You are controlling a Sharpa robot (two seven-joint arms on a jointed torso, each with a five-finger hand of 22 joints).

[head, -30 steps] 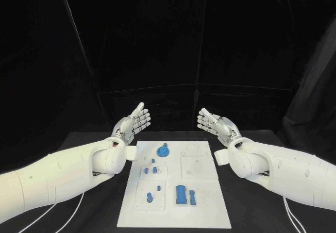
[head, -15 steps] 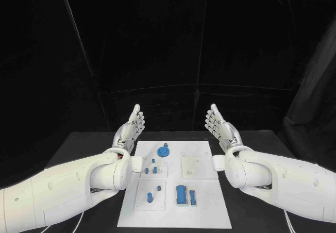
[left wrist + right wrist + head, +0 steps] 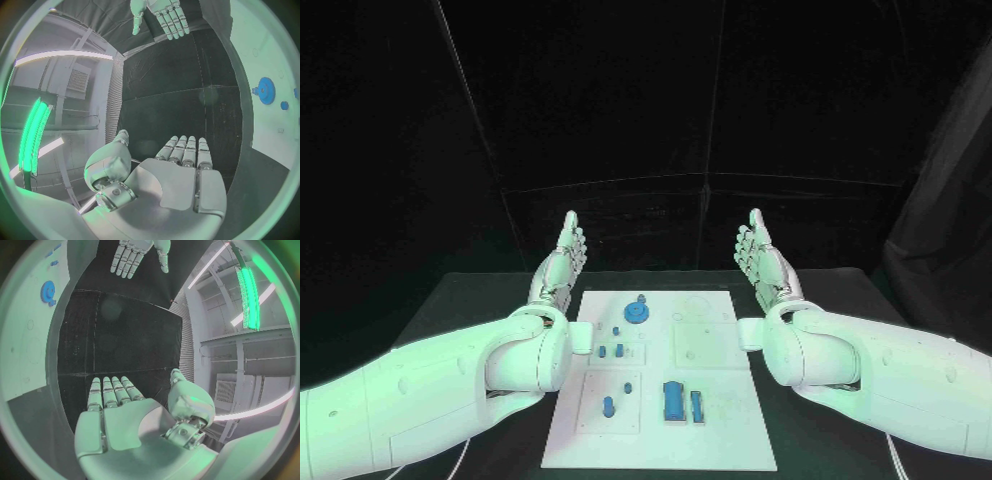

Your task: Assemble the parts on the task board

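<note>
The white task board [image 3: 664, 385] lies in the middle of the black table. On it sit a blue gear-like round part [image 3: 636, 311], small blue pegs [image 3: 607, 350] and taller blue blocks [image 3: 674, 400] near its front. My left hand [image 3: 561, 262] is raised above the table beyond the board's far left corner, fingers straight and empty. My right hand [image 3: 764, 260] mirrors it beyond the far right corner, also flat and empty. The left wrist view shows my left hand [image 3: 181, 170], the right hand [image 3: 161, 14] and the blue round part [image 3: 265, 90]. The right wrist view shows my right hand [image 3: 122, 410].
Black table surface [image 3: 473, 300] runs along both sides of the board and behind it. A black curtain [image 3: 646, 120] closes off the back. The board's right half [image 3: 704, 345] carries pale recessed plates.
Both hands have turned from pointing inward to pointing forward with fingers straight, and have drawn slightly closer to the board's far corners. The board's parts have not moved.
</note>
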